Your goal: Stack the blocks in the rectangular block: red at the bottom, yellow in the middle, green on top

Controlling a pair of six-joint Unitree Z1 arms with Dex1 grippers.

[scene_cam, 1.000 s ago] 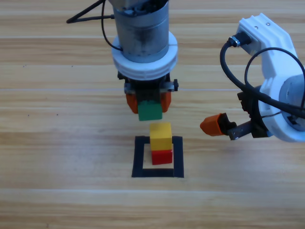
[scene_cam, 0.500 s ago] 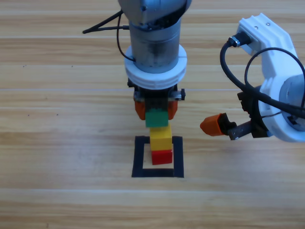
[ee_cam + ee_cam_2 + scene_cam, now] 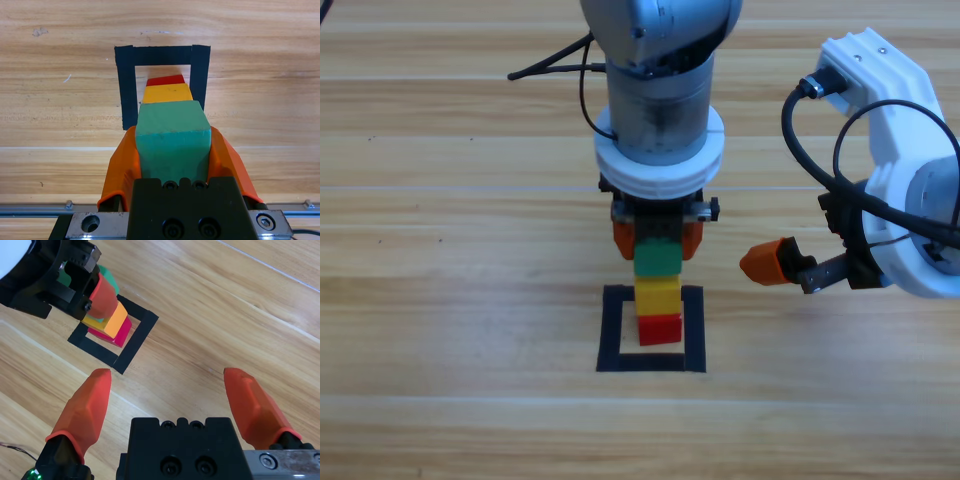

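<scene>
The red cube [image 3: 660, 329] rests inside the black tape rectangle [image 3: 612, 330] with the yellow cube [image 3: 658, 296] on top of it. Directly above the yellow one is the green cube [image 3: 658, 257], held by my left gripper [image 3: 658, 240], which is shut on it. In the left wrist view the green cube [image 3: 172, 137] fills the space between the orange jaws, with yellow [image 3: 168, 93] and red [image 3: 165, 80] lined up beyond it inside the tape [image 3: 127, 85]. Whether green touches yellow cannot be told. My right gripper [image 3: 770, 262] waits open at the right, apart from the stack [image 3: 107, 322].
The right arm's white body and black cable [image 3: 820, 150] occupy the table's right side. The left arm's grey column [image 3: 660, 80] stands over the area behind the stack.
My left gripper has carried the green cube toward the tape rectangle and down, from behind the stack to directly over the yellow cube. The right arm has not moved.
</scene>
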